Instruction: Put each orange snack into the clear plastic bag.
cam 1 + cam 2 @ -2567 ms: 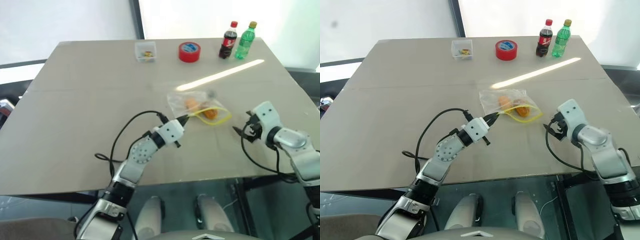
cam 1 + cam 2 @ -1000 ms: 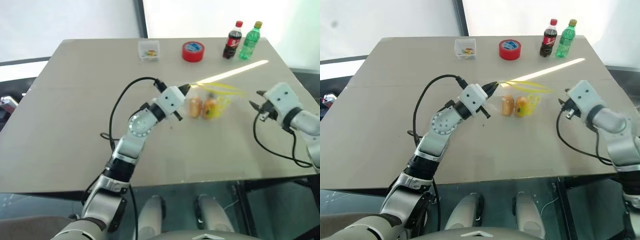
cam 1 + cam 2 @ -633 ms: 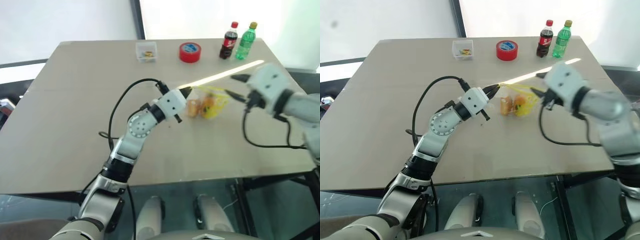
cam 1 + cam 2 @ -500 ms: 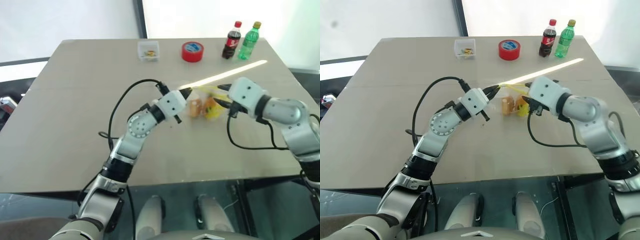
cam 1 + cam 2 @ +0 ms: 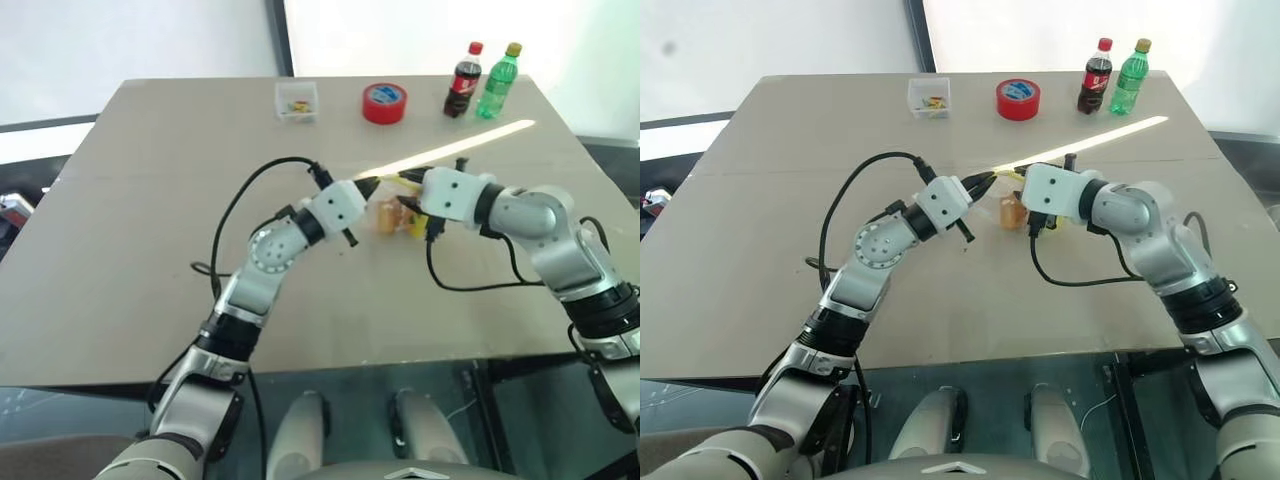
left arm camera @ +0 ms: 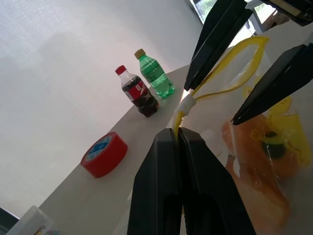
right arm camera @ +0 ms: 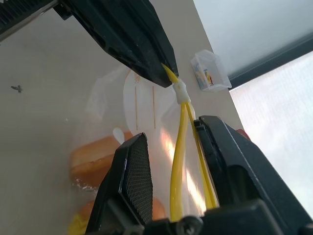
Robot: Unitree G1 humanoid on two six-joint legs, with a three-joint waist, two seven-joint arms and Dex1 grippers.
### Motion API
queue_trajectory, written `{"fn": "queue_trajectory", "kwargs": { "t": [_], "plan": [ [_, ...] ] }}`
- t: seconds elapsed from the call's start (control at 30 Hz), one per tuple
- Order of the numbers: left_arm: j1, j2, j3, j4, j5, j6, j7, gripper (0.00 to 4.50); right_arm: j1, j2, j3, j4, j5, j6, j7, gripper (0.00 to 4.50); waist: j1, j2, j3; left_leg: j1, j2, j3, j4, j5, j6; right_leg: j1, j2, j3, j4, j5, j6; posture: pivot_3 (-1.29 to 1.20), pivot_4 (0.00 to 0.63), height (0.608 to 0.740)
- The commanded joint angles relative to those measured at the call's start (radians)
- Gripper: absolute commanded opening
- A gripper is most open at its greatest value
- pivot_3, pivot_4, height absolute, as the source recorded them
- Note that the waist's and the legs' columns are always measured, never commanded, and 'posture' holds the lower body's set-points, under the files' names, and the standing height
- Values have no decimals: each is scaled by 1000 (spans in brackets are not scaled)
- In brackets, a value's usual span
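Observation:
The clear plastic bag hangs above the table with both orange snacks inside it. My left gripper is shut on the end of the bag's yellow strip, as the left wrist view shows at its fingertips. My right gripper has come in from the right and stands open. One finger is on each side of the yellow strip in the right wrist view. Its fingers are apart, just short of my left gripper's tips.
At the far edge of the table stand a small clear box, a red tape roll, a cola bottle and a green bottle. A bright streak of sunlight crosses the table behind the bag.
My right gripper has swung left to the bag and rolled, so its fingers now straddle the yellow strip. My left gripper has lifted the bag higher.

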Motion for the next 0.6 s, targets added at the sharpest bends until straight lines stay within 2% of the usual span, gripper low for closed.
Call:
{"fn": "queue_trajectory", "kwargs": {
  "t": [0.03, 0.3, 0.6],
  "plan": [
    [-10, -3, 10, -25, -16, -16, -8, 0, -38, 8, -20, -7, -25, -38, -21, 1808, 0, 0, 0, 0, 0, 0, 0, 0, 0, 0, 0, 0, 0, 0, 0, 0, 150, 740],
    [0, -16, 13, -47, -13, 11, -1, 0, -51, 21, -10, 30, -121, -137, -90, 1808, 0, 0, 0, 0, 0, 0, 0, 0, 0, 0, 0, 0, 0, 0, 0, 0, 150, 740],
    [-2, -16, 18, -46, -15, 27, -2, 0, -61, 41, -11, 59, -156, -185, -114, 1808, -1, 0, 0, 0, 0, 0, 0, 0, 0, 0, 0, 0, 0, 0, 0, 0, 150, 740]
  ]
}}
